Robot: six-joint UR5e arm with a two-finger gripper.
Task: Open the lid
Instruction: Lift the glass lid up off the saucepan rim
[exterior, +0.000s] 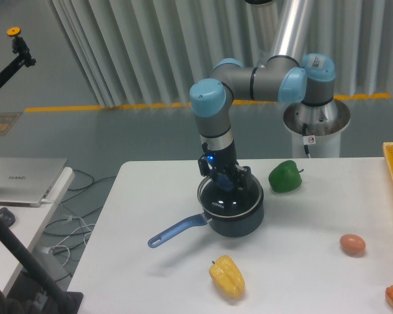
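Fingers (226, 185) down at lid (231, 198) centre

Lid (230, 196) on saucepan (232, 216) (pepper (285, 176) right).

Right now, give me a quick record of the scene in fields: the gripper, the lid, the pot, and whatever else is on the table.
gripper: down over the middle of the pot, at the lid; open or shut cannot be told
lid: glass disc, lying on the pot, not yet lifted; its knob is hidden by the gripper
saucepan: dark, blue handle pointing to the image's lower left
green pepper: behind and right of the pot
yellow pepper: in front of the pot
egg: brownish, right side
table: white
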